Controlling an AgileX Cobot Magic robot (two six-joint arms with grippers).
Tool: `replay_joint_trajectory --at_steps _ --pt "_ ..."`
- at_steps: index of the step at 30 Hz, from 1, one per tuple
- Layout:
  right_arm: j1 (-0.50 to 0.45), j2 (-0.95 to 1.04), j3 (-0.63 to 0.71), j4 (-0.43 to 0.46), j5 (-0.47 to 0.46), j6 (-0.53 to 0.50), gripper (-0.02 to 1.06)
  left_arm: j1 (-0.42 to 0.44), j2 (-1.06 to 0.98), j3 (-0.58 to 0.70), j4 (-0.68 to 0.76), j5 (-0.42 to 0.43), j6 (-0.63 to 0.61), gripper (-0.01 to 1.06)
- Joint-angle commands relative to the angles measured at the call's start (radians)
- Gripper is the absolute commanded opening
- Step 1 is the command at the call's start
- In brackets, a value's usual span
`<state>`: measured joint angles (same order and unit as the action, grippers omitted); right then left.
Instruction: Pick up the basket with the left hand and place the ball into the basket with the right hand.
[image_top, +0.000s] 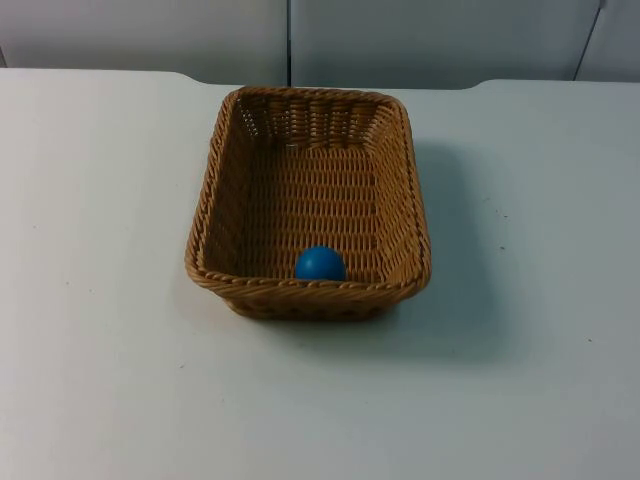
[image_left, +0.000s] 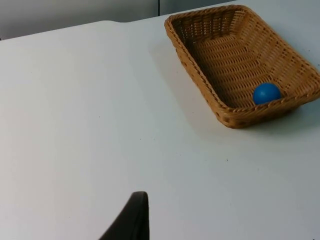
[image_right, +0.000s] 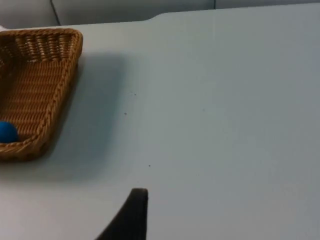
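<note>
I see the rectangular tan woven wicker basket (image_top: 309, 200) standing flat on the white tabletop (image_top: 100, 300), a little above the middle of the top view, its far short end close to the grey partition wall (image_top: 420, 40). The small blue ball (image_top: 320, 264) lies inside the basket on its woven floor, touching the near short wall, roughly midway along it. Nothing grips the basket; its rim is free all round.

From the left wrist camera I see the same basket (image_left: 240, 65) with the ball (image_left: 266, 93) resting against the near end wall. One black fingertip of the left gripper (image_left: 131, 220) hangs over bare tabletop, well apart from the basket; I cannot tell how far its fingers are open.

From the right wrist camera the basket (image_right: 35, 85) is partly cut by the frame edge, the ball (image_right: 7, 132) just showing inside it. The right gripper (image_right: 129, 217) likewise hangs above bare tabletop, away from the basket, and I cannot tell its finger state either.
</note>
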<state>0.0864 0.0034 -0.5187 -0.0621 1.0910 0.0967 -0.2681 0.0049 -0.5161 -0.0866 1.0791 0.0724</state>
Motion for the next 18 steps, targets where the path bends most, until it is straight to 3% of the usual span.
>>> replay_joint_trajectory --at_steps 1,18 --pt "0.003 -0.003 0.007 -0.019 -0.009 0.008 1.05 -0.006 -0.005 0.003 -0.001 -0.001 -0.008 1.05" --pt "0.003 -0.003 0.007 -0.009 -0.01 -0.006 1.05 -0.006 -0.005 0.003 -0.001 -0.001 -0.004 1.05"
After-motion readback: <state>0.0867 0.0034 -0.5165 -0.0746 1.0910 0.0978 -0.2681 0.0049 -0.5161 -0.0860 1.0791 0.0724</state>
